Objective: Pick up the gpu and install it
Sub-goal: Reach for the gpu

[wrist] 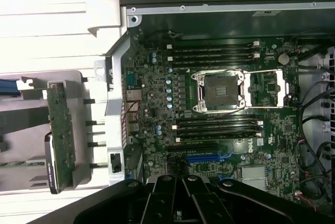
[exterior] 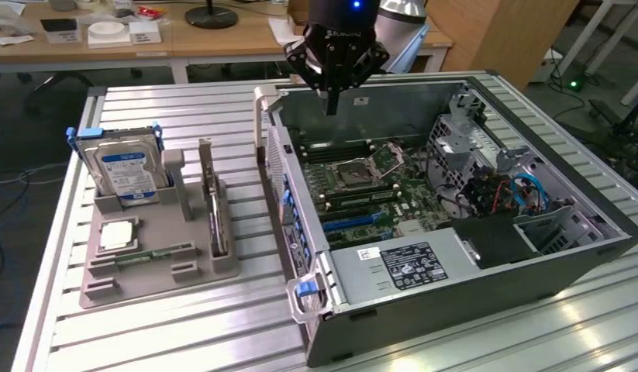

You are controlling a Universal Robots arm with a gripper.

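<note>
Hovering over the open computer case [exterior: 453, 298], the gripper [exterior: 332, 107] has its jaws closed on nothing, so the pick-up seems not yet begun. The gpu [exterior: 208, 198] stands upright in the grey holder [exterior: 153, 267] beside the case. Grasping it would call for parted jaws lined up over its top edge.

Print on the power supply label [exterior: 407, 267] was too small to read; the holder [exterior: 166, 226] hid the lower edge of the gpu [exterior: 209, 195].

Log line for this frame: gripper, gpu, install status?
gripper: shut, empty, above open case | gpu: upright in holder, untouched | install: not done
</note>
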